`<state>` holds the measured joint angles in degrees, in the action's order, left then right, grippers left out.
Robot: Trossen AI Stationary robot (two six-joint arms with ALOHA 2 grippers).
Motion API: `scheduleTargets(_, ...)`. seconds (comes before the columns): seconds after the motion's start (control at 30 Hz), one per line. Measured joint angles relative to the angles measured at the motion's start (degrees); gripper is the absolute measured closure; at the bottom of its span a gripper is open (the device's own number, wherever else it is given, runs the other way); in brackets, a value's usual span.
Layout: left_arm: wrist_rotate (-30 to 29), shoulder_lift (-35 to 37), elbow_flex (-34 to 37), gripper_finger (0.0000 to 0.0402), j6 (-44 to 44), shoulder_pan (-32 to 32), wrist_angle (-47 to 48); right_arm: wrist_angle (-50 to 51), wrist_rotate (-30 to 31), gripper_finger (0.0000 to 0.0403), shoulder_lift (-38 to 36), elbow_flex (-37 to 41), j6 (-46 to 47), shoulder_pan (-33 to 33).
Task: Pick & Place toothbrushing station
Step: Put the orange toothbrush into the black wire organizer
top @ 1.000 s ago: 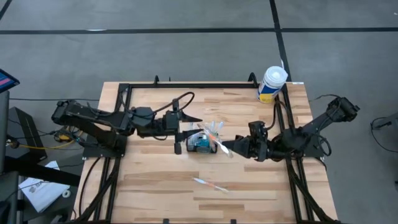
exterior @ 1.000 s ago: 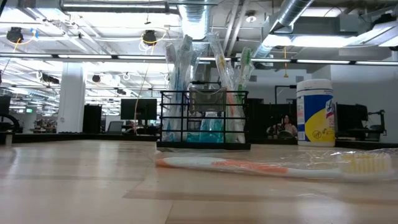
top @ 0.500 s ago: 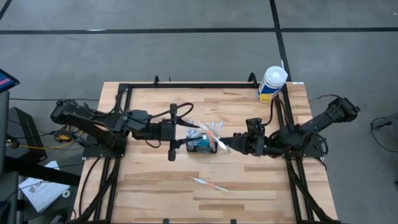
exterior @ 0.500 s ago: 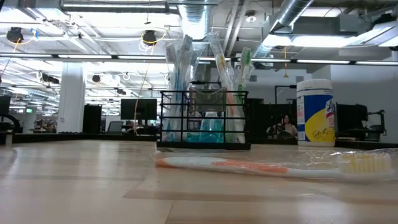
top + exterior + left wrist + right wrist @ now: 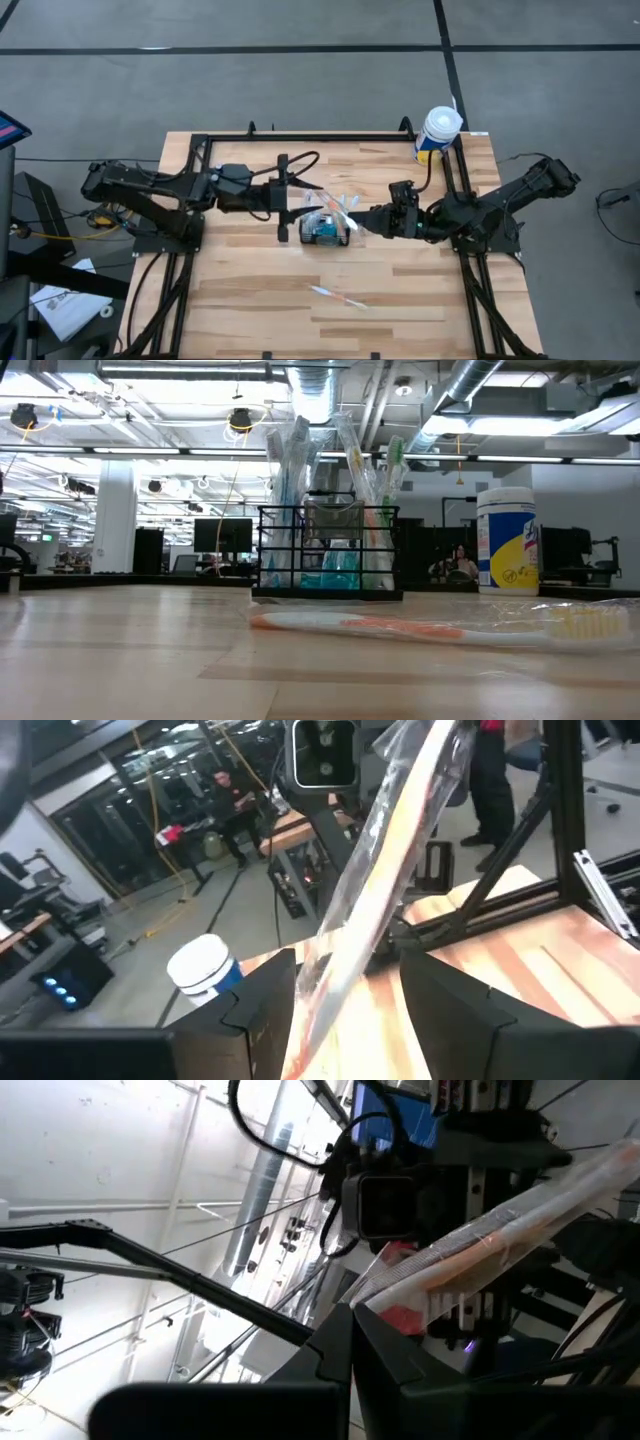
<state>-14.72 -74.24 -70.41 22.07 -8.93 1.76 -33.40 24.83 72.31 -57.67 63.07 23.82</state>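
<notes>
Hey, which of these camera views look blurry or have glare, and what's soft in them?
Low view: the near wrapped orange toothbrush is soft, ceiling lights glare, the black wire-mesh caddy is sharper. Left wrist view: the wrapped toothbrush close to the lens is smeared. Right wrist view: bright washed-out ceiling. High view: evenly lit.

Caddy point(image 5: 325, 228) compartments hidden under wrapped toothbrushes point(image 5: 343, 212).

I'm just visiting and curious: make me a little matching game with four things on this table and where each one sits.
Things:
1. black mesh caddy
2. white tub
3. loose wrapped toothbrush
4. right hand

Places:
A. far right corner of the table
B. lying alone near the front edge
C. middle of the table, between both arms
D. just right of the caddy

Pairs: 1-C, 2-A, 3-B, 4-D
</notes>
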Motion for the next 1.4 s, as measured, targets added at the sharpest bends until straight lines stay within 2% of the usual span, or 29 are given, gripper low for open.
scheduleTargets(0.17, 3.7, -0.6, 0.0, 0.0234, 0.0, 2.4, 0.1, 0.0, -2.7, 0.0403, 0.0, 0.0, 0.0, -1.9)
scheduleTargets(0.3, 4.2, -1.6, 0.0, 0.0259, -0.4, 2.9, 0.1, 0.0, -4.1, 0.0403, 0.0, 0.0, 0.5, -3.0)
scheduleTargets(0.4, 4.2, -2.3, 0.0, 0.0295, -0.5, 2.9, -0.5, 0.2, -4.9, 0.0403, 0.0, 0.0, 0.7, -3.4)
scheduleTargets(0.57, 4.6, -2.6, 0.0, 0.0384, -2.1, 2.8, -0.1, -0.2, -5.1, 0.0403, -0.1, -0.1, 1.0, -3.5)
scheduleTargets(0.8, 3.1, -2.4, 0.1, 0.0388, -7.5, 2.8, -1.2, -1.8, -5.5, 0.0398, -0.1, -0.1, -1.3, -4.6)
scheduleTargets(0.97, 8.0, -2.4, 0.1, 0.0388, -13.4, 3.2, -6.5, -2.9, -10.8, 0.0343, -0.1, -0.1, -6.4, -5.3)
scheduleTargets(1.17, 8.7, -0.9, -0.1, 0.0389, -20.3, 4.3, -11.5, -2.7, -12.9, 0.0247, 0.1, 0.1, -14.4, -4.3)
scheduleTargets(1.3, 12.6, -0.8, -0.1, 0.0389, -23.7, 4.5, -13.7, -2.3, -10.9, 0.0199, 0.1, 0.0, -22.2, -4.0)
scheduleTargets(1.4, 15.1, -0.7, -0.1, 0.0389, -28.1, 4.6, -13.8, -1.5, -5.6, 0.0186, 0.0, 0.0, -29.0, -4.4)
